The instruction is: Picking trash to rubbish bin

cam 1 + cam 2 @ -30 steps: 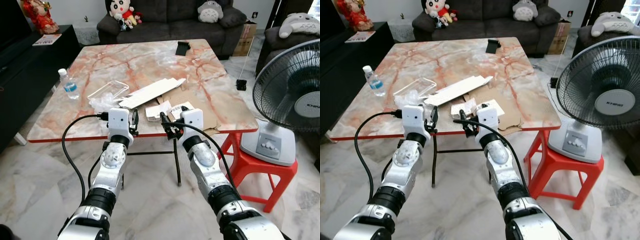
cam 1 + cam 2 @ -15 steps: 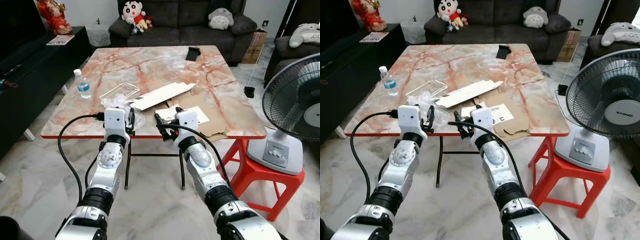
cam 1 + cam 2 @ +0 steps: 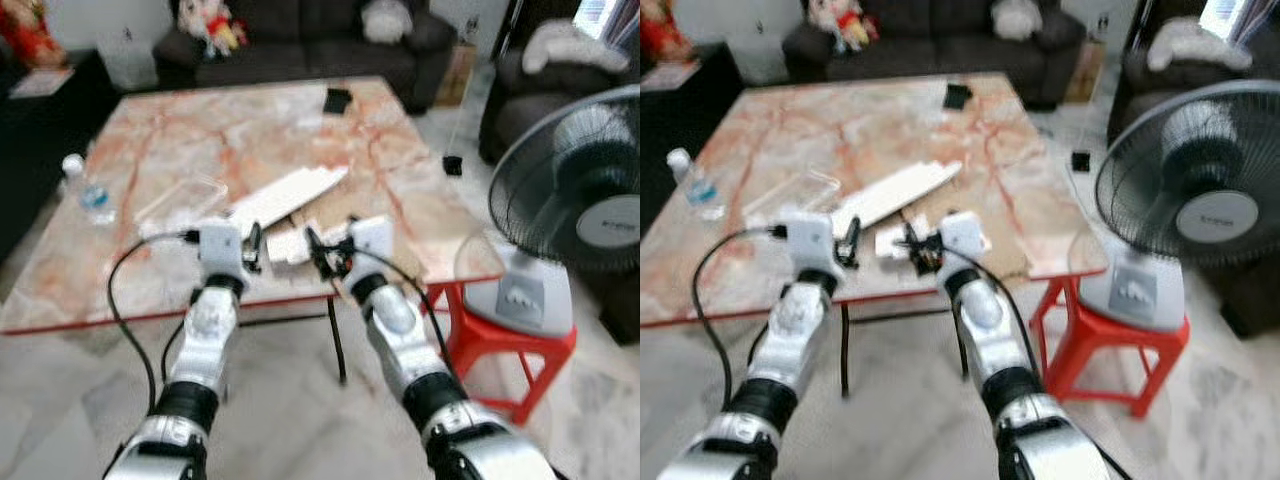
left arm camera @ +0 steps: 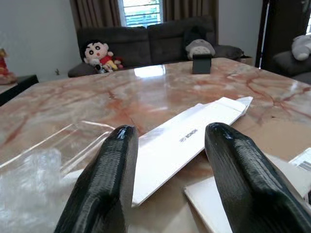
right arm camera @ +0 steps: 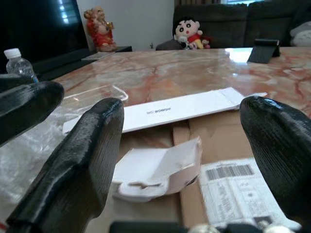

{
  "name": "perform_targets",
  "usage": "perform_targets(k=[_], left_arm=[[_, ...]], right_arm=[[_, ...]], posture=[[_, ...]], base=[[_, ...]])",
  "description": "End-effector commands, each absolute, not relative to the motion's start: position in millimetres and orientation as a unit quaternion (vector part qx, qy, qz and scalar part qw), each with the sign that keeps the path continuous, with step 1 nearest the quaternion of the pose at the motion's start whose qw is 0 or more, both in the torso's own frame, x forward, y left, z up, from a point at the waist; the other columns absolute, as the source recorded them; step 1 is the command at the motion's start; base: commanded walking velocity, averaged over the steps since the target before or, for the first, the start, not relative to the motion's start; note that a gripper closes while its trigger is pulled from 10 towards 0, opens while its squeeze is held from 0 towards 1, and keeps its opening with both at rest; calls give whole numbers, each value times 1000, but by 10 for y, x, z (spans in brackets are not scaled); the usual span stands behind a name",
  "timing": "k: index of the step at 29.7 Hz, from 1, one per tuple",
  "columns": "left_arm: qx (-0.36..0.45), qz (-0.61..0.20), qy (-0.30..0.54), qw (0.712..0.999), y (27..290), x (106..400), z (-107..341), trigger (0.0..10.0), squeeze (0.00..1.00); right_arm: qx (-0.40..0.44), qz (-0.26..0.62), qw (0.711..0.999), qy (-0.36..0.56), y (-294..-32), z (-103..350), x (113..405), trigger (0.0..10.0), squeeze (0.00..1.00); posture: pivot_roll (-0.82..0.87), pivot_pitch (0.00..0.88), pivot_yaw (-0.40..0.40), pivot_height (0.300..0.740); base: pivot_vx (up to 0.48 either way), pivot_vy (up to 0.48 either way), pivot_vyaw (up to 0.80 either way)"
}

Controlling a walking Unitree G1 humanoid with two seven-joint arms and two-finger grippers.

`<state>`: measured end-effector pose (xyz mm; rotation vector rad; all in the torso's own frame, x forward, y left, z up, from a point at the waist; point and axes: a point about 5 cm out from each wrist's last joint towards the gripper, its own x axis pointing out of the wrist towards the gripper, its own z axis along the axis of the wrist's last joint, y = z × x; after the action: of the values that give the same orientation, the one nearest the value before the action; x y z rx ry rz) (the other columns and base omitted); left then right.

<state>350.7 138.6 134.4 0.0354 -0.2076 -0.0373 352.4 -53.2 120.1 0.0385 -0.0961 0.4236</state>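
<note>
Trash lies on the marble table [image 3: 260, 130]: a long flat white box [image 3: 285, 197], a small torn white carton [image 5: 160, 167], brown cardboard with a barcode label [image 5: 233, 187], a clear plastic tray [image 4: 63, 141] and crumpled plastic film [image 4: 29, 170]. My left gripper [image 3: 253, 245] is open at the table's front edge, pointing over the film toward the long box [image 4: 189, 141]. Just right of it, my right gripper [image 3: 320, 250] is open too, with the torn carton and the cardboard close ahead. Neither holds anything. The head views are blurred.
A water bottle [image 3: 88, 187] stands at the table's left edge and a black object [image 3: 337, 100] at its far side. A standing fan [image 3: 575, 200] sits on a red stool [image 3: 500, 340] to the right. A dark sofa [image 3: 300, 40] is behind the table.
The head camera has shifted and the picture has blurred. Both grippers stay open and now reach slightly over the table's front edge.
</note>
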Motion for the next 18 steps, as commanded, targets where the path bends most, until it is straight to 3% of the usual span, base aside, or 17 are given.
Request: perform_targets(k=[1, 3, 18], left_arm=[[11, -34, -111, 993, 1300, 3508, 1386, 10000, 0], [12, -35, -111, 993, 1295, 3506, 1385, 10000, 0], [41, -65, -108, 991, 1187, 3473, 1363, 10000, 0]], right_arm=[[17, 208, 977, -41, -564, 1201, 3546, 10000, 0], [18, 209, 977, -43, -560, 1206, 3544, 10000, 0], [20, 200, 978, -47, -585, 1203, 3544, 10000, 0]], posture=[[45, 8, 29, 740], [44, 8, 29, 740], [44, 7, 31, 740]], base=[[326, 0, -788], [326, 0, -788], [328, 0, 0]])
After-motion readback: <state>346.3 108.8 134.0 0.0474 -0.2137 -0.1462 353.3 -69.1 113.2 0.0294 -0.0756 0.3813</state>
